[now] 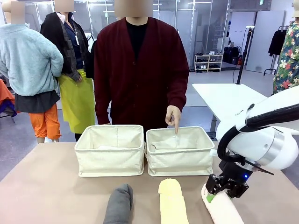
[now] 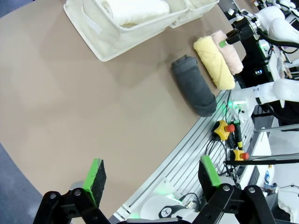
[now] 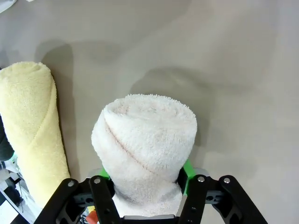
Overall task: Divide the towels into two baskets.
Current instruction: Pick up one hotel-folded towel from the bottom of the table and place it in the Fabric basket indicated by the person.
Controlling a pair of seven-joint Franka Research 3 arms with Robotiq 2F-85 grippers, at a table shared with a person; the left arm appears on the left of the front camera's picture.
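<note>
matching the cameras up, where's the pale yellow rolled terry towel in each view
Front view: the pale yellow rolled terry towel lies at the bottom centre.
Left wrist view: upper right, beside the dark grey rolled terry towel.
Right wrist view: along the left edge.
Shared landmark: the pale pink rolled terry towel beside it, held in the right gripper.

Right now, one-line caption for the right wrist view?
Right tool shut on the pink towel; yellow towel alongside on the table.

No words, numbers or brands are legible. A round mark (image 2: 166,212) on the robot base (image 2: 154,205), at six o'clock, is too small.
</note>
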